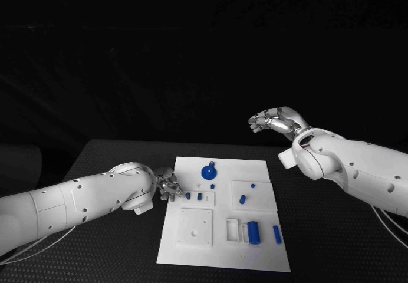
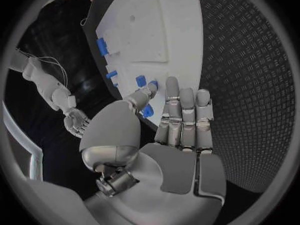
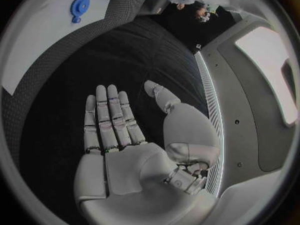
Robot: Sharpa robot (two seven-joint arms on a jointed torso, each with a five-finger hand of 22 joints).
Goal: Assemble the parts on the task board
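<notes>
Left hand at task board edge, fingers spread beside small blue parts, holding nothing, right hand empty, raised

We see the task board as matt white plastic | its parts as smooth blue plastic | the bench as black, rough, diamond-textured matting | the left robot hand and right robot hand as brushed silver metal, faintly glossy.

A black table with a textured surface.
</notes>
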